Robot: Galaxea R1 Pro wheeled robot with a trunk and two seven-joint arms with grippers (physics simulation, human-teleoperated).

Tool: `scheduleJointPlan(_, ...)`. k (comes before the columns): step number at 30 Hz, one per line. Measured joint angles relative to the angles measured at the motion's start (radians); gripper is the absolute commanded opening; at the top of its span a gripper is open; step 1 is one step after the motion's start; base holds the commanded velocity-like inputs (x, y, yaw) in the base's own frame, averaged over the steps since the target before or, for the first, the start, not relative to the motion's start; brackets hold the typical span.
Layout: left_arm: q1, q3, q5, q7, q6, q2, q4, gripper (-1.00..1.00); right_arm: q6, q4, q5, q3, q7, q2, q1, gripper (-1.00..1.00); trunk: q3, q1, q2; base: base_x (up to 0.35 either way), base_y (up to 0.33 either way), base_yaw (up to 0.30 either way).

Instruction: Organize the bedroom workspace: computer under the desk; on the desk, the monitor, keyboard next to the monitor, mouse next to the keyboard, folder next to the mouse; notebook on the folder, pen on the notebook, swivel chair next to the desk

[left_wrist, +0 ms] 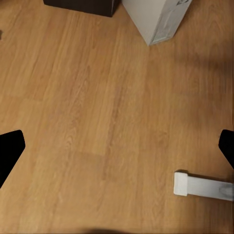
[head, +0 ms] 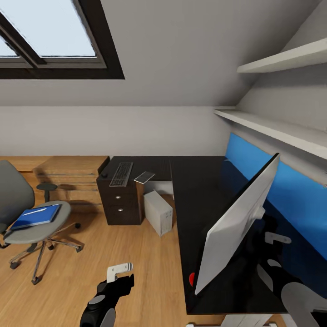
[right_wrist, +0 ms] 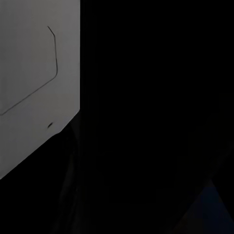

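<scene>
The blue folder on the swivel chair, at ten o'clock, looks flat, stiff, light — grab its edge. Left gripper fingers apart; right gripper — cannot tell.

Monitor on desk; folder on swivel chair, left.

Dark three-drawer cabinet at far centre, on wood floor. Low light-wood cabinet to its left, against far wall. Dark-framed skylight upper left. Two white wall shelves at right, one above other.
</scene>
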State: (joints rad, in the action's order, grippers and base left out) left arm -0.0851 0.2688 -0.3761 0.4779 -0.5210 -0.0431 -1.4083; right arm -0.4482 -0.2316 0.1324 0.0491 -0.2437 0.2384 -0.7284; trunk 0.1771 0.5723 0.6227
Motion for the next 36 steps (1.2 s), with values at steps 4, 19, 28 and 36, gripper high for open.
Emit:
scheduleJointPlan(4, 0.0, 0.0, 0.0, 0.0, 0.0, 0.0, -0.001, 1.0, -0.002, 0.001, 0.009, -0.006, 0.0, 0.001, 0.0, -1.0, 0.0, 0.0, 0.0, 0.109, -0.02, 0.0)
scheduleJointPlan(19, 0.0, 0.0, 0.001, 0.0, 0.0, 0.0, -0.001, 1.0, 0.003, -0.003, -0.01, -0.002, 0.006, -0.002, 0.0, -1.0, 0.0, -0.001, 0.0, 0.156, -0.096, 0.0)
scheduleJointPlan(28, 0.0, 0.0, 0.002, 0.0, 0.0, 0.0, -0.001, 1.0, 0.003, -0.003, -0.011, -0.001, 0.004, -0.002, 0.0, -1.0, 0.0, -0.001, 0.0, 0.228, -0.195, 0.0)
scheduleJointPlan(36, 0.0, 0.0, 0.002, 0.0, 0.0, 0.001, -0.001, 1.0, 0.003, -0.003, -0.009, 0.0, 0.011, -0.002, 0.0, -1.0, 0.0, 0.0, 0.0, 0.179, -0.193, 0.0)
